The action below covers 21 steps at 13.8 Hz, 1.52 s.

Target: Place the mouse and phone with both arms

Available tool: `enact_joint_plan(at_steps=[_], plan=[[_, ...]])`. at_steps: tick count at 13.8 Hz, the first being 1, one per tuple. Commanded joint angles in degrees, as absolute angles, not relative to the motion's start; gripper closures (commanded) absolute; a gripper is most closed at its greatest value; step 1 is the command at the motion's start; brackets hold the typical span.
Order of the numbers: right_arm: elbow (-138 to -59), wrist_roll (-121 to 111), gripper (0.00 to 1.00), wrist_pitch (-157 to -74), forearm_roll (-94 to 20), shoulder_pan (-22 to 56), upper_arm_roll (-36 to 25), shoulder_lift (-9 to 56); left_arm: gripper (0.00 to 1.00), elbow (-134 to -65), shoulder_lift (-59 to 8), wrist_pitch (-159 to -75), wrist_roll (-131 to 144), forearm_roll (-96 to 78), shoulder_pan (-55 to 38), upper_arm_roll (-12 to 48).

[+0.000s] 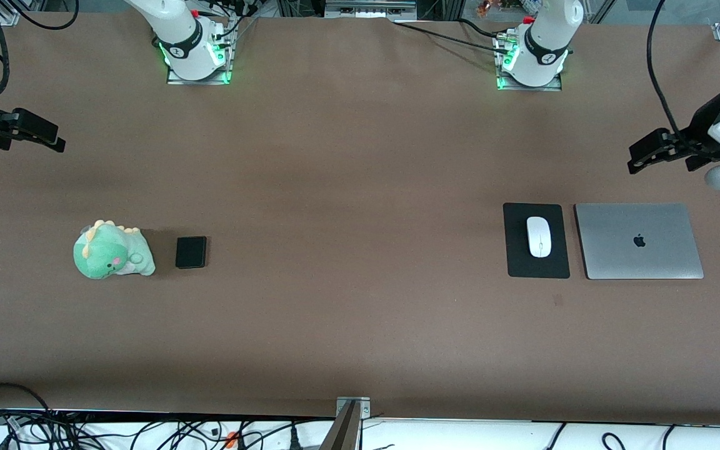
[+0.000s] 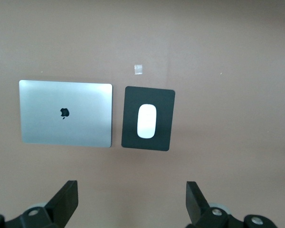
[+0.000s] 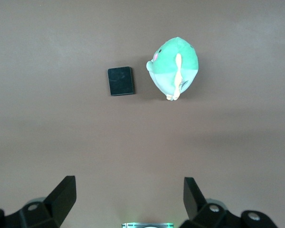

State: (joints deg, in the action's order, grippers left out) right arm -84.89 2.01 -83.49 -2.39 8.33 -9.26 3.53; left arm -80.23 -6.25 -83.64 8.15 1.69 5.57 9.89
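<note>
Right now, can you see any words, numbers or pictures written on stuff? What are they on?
No words or numbers can be read anywhere.
Apple logo, a sign with no letters: on the lid of the grey laptop.
The mouse, phone and black mouse pad are plain.

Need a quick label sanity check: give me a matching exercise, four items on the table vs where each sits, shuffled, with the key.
Things:
1. mouse
2. phone
3. laptop
4. left gripper

Places or states:
A. on the bare table beside the green dinosaur plush
B. closed, beside the black mat, at the left arm's end of the table
C. open, holding nothing, up over the table's edge
D. on the black mat

Pairs: 1-D, 2-A, 3-B, 4-C
</note>
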Motion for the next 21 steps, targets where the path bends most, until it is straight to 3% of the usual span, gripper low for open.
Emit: enact_joint_plan(at_steps=[1, 21], plan=[[-85.87, 2.73, 0.0, -82.88, -1.76, 7.21, -7.91, 2.19, 0.0, -87.26, -0.89, -85.95, 6.15, 0.35, 1.24, 5.54], [-85.52, 1.49, 0.0, -83.41, -1.06, 8.26, -7.73, 3.6, 0.0, -86.57, -0.61, -85.43, 2.46, 0.88, -0.88, 3.34]])
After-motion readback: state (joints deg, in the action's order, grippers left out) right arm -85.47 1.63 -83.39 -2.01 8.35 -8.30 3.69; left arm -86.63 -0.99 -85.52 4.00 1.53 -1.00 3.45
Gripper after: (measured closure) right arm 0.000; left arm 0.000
